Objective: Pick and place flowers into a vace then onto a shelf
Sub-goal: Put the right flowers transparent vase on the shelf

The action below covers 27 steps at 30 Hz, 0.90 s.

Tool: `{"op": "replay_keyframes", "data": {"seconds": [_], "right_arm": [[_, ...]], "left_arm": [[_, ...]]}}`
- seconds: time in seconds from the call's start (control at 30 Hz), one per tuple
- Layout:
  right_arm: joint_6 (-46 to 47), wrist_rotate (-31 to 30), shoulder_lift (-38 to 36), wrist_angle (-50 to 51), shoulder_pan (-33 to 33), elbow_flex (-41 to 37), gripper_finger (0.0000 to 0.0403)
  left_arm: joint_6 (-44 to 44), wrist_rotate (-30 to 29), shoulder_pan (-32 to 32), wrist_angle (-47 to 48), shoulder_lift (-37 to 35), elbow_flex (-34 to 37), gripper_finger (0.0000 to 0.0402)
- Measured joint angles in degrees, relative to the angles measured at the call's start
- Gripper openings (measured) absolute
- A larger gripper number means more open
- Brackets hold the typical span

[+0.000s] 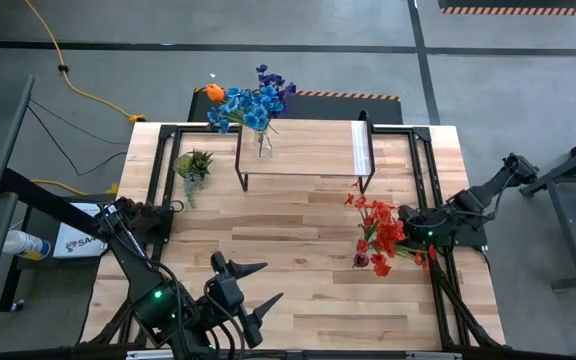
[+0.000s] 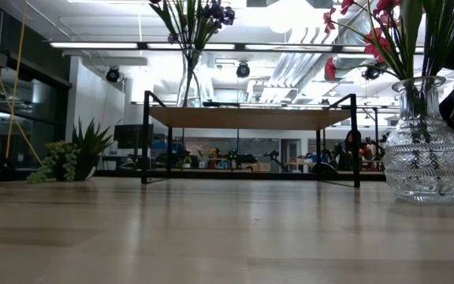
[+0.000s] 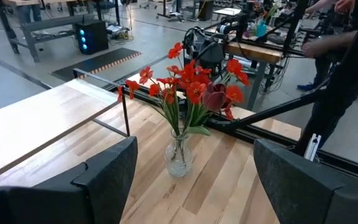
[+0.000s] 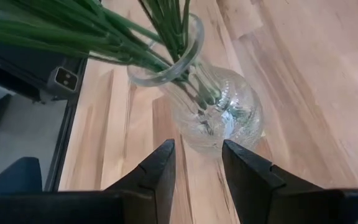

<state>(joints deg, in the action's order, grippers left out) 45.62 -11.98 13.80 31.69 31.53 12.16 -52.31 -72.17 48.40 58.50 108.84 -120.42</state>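
A clear glass vase (image 4: 219, 115) stands on the table's right part and holds red flowers (image 1: 376, 232) on green stems (image 4: 104, 37). My right gripper (image 4: 197, 163) is open. It hovers at the vase's right side and points down at its bulb, fingers short of the glass. A second vase (image 1: 264, 143) with blue, purple and orange flowers (image 1: 248, 100) stands on the left end of the light-wood shelf (image 1: 308, 148). My left gripper (image 1: 271, 281) waits open near the table's near edge, facing the red flowers (image 3: 191, 84).
A small spiky green plant (image 1: 193, 165) sits left of the shelf. The shelf's black legs (image 2: 144, 138) stand on the far half of the table. Bare wood lies between my two grippers. Beyond the table, a person's hand (image 3: 319, 43) shows at a workbench.
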Motion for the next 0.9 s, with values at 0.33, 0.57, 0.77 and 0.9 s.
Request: {"op": "replay_keyframes", "data": {"seconds": [0.33, 0.57, 0.77, 0.9], "right_arm": [[-2.7, -0.2, 0.0, -1.7, 0.0, 0.0, 0.0202], [-3.1, -2.1, 0.1, -2.9, 0.0, 0.0, 0.0255], [-2.3, -3.0, 0.1, -3.3, 0.0, 0.0, 0.0274], [-2.6, -5.0, 0.1, -3.7, 0.0, 0.0, 0.0275]], "left_arm": [[0.0, 0.0, 0.0, 0.0, 0.0, 0.0, 0.0353], [0.0, 0.0, 0.0, 0.0, 0.0, 0.0, 0.0353], [0.0, 0.0, 0.0, 0.0, 0.0, 0.0, 0.0353], [0.0, 0.0, 0.0, 0.0, 0.0, 0.0, 0.0353]]}}
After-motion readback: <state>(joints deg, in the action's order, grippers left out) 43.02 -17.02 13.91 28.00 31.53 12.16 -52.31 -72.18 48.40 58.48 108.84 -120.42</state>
